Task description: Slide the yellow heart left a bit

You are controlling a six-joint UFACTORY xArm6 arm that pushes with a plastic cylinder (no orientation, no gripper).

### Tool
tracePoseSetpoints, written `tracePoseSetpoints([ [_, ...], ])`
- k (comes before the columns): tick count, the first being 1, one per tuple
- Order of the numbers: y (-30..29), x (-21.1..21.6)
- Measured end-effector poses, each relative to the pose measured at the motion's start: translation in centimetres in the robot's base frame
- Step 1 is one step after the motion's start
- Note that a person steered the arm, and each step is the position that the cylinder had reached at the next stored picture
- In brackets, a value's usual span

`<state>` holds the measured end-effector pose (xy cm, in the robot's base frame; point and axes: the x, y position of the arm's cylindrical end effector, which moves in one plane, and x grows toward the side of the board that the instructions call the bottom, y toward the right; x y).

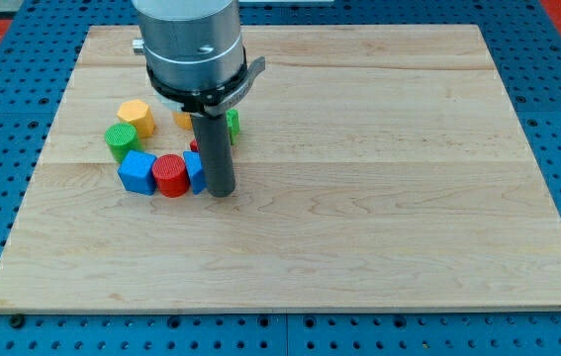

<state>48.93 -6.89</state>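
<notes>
Yellow is easy to spot: we see a whole hexagonal block, but only a bit of a second yellow block (182,120) behind our arm (189,44), and cannot tell its shape. My tip (221,192) holds nothing and sits just right of the blue block (195,170). The red cylinder (170,175) touches another blue block (137,172) on the wooden board (379,178).

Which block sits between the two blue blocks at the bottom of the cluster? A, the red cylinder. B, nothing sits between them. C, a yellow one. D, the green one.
A: the red cylinder stands in a row with one blue block on its left and the other blue block on its right, with my tip just right of that one.
</notes>
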Motion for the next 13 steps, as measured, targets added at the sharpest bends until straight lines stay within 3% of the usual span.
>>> tracePoseSetpoints([
  [3,4.0,3.8],
  [5,16.4,9.3],
  [6,26.3,7.0],
  [8,40.0,2.8],
  [9,40.0,2.8],
  [10,35.3,2.6],
  [11,32.6,-1.6],
  [13,20.7,-6.1],
])
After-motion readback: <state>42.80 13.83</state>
